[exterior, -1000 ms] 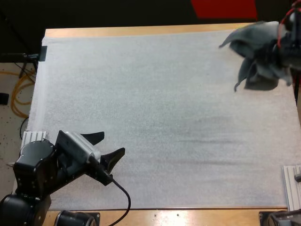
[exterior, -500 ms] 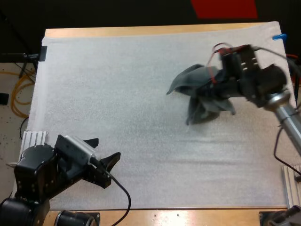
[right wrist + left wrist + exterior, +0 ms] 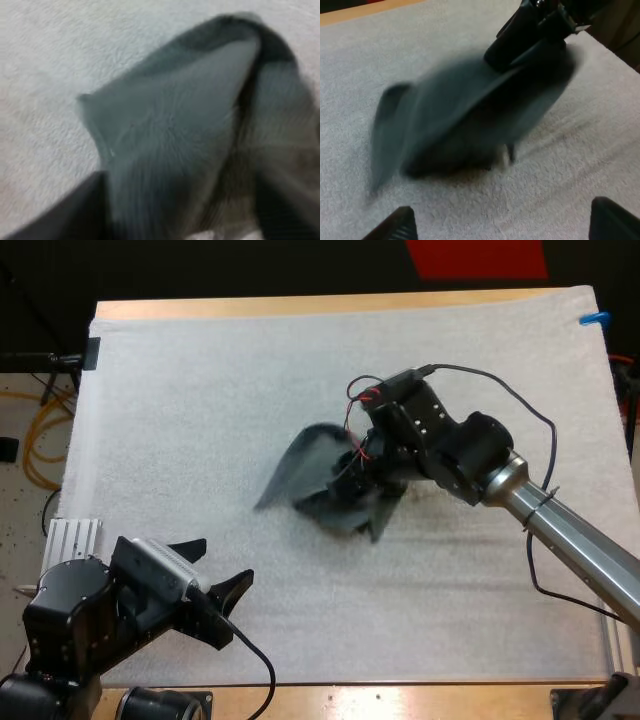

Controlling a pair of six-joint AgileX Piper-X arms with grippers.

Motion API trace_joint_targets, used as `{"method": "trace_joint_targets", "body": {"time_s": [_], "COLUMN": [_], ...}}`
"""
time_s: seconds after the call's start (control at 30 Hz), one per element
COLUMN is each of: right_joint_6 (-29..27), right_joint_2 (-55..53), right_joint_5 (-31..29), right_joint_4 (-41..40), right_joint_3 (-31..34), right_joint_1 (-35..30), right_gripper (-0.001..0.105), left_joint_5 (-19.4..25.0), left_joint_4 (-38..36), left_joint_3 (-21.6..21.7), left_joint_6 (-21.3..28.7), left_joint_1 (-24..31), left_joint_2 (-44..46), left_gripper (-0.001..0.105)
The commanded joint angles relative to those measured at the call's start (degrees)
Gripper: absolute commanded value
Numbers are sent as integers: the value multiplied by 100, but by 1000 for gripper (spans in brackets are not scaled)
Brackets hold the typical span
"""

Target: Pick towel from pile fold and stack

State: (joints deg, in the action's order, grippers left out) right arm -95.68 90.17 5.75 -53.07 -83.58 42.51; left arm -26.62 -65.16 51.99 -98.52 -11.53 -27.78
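Over the mat's middle, towel [image 3: 315,475]: dark grey-green and bunched, loose at the right gripper [image 3: 360,475]; one flap spreads out toward the mat's left side, and the lower folds sit down at the white mat [image 3: 200,390], though I cannot tell whether they rest on it
Towel, left wrist view [image 3: 470,115]: a rounded dark mass on the mat beyond the left gripper's tips, with the right gripper [image 3: 530,35] at its far upper side
Towel, right wrist view [image 3: 190,125]: a peaked fold of cloth rising over the white mat, its base loose between the parted near fingers
Right gripper: open around the towel; in the high view its tips are buried in the cloth, and in the right wrist view its dark fingers [image 3: 75,215] flank the cloth on both sides
Right arm: comes in from the right edge of the high view and slants across to the mat's centre
Left gripper [image 3: 220,562]: wide and holding nothing; its two black fingers [image 3: 195,546] stand apart above the near left part of the mat, aimed toward the towel but well apart from it
Left gripper, own wrist view [image 3: 502,225]: the two fingertips are set far apart, with bare mat between them
Mat: white and textured, covering nearly all of the bench
Bench [image 3: 300,306]: wooden, seen as a strip along the far side and another along the near edge
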Motion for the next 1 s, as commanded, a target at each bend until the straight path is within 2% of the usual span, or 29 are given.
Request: {"method": "trace_joint_targets", "body": {"time_s": [0.0, 0.17, 0.37, 0.5, 0.7, 0.97], "right_joint_6": [-117, -115, -115, -115, -102, -102], "right_joint_2": [-138, -466, -707, -657, -211, 914], "right_joint_5": [37, -244, -300, -338, -338, -338], "right_joint_4": [-136, -544, -940, -912, -840, -744], "right_joint_3": [-94, -99, -99, -73, -77, -77], "right_joint_1": [29, 39, 39, 39, 39, 39], "right_gripper": [86, 79, 79, 79, 79, 79], "left_joint_5": [24, 24, 24, 30, 128, 137], "left_joint_4": [25, 25, -149, -268, -514, -840], "left_joint_3": [36, 36, 36, 36, 36, 36], "left_joint_6": [-22, -22, 4, 70, 100, 100], "left_joint_1": [-26, -26, -26, -26, -26, -26], "left_joint_2": [25, 25, 25, 34, 34, 34], "left_gripper": [68, 68, 68, 68, 68, 68]}}
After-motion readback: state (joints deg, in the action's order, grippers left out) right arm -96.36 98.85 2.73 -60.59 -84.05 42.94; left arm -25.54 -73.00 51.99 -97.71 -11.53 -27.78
